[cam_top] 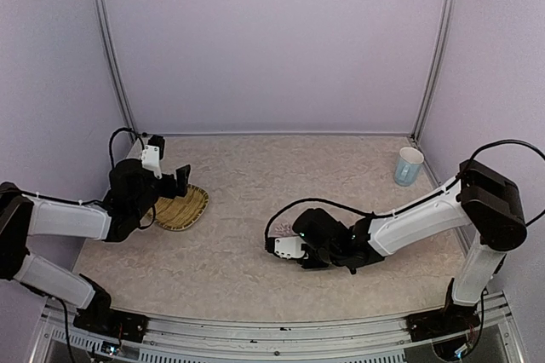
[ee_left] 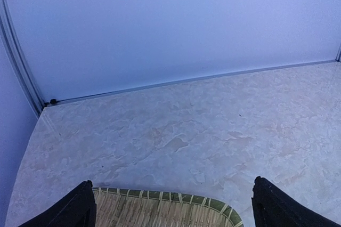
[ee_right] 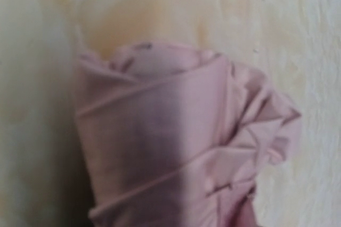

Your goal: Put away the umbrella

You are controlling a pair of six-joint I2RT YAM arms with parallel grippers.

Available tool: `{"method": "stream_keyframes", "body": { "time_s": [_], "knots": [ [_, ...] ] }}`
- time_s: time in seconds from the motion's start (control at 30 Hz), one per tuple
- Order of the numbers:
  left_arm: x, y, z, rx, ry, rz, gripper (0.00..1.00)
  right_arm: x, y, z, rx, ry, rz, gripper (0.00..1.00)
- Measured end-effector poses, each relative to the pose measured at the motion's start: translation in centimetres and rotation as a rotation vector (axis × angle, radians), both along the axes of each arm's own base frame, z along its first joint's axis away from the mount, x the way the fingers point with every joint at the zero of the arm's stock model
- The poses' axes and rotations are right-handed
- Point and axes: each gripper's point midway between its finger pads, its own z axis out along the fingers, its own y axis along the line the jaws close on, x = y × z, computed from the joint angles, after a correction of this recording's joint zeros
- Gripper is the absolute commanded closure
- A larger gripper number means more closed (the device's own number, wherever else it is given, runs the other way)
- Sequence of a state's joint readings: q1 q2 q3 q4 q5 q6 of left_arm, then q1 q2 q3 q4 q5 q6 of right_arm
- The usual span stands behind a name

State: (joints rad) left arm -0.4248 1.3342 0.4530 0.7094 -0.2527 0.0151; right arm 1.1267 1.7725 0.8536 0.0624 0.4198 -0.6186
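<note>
Umbrella (ee_right: 176, 142) lies folded on the table (cam_top: 255, 175) near its middle, directly under the right pincer (cam_top: 281, 240). The thin pink fabric is loosely pleated. I judge it light, soft and slippery, with stiffer ribs beneath, so it is best taken across the bundled body and not by a loose fold. Right arm is stretched low across the table, wrist bent down over the umbrella; whether its jaws grip the cloth cannot be told. Left pincer (ee_left: 173, 185) stands wide, holding nothing, above the woven tray (ee_left: 160, 205).
</note>
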Motion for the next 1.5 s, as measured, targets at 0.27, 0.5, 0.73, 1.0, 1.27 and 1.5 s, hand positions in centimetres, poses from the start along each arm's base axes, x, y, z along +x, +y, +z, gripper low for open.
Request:
{"method": "stream_keyframes", "body": {
  "time_s": [0.27, 0.5, 0.73, 1.0, 1.27, 1.5],
  "knots": [
    [-1.0, -6.2, -0.5, 0.047, 0.029, -0.257, 0.02, 0.0, 0.4, 0.2, 0.015, 0.034, 0.014, 0.81],
    [-5.9, -14.4, -2.3, 0.065, 0.069, -0.685, 0.08, 0.9, 0.9, 1.9, 0.159, 0.372, 0.044, 0.88],
    [-10.4, -19.5, -3.7, 0.098, 0.112, -1.007, 0.08, 1.0, 0.5, 3.0, 0.31, 0.763, 0.084, 0.9],
    [-15.3, -24.7, -6.9, 0.171, 0.158, -1.243, 0.13, -1.4, 3.0, 1.9, 0.374, 1.182, 0.177, 0.86],
    [-13.0, -26.6, -11.4, 0.199, 0.335, -1.236, 0.37, 0.4, 3.5, 1.8, 0.455, 1.349, 0.112, 0.55],
    [-11.3, -26.0, -13.0, 0.12, 0.451, -1.221, 0.65, 3.7, 3.2, 1.8, 0.545, 1.331, 0.046, 0.45]
  ]
}}
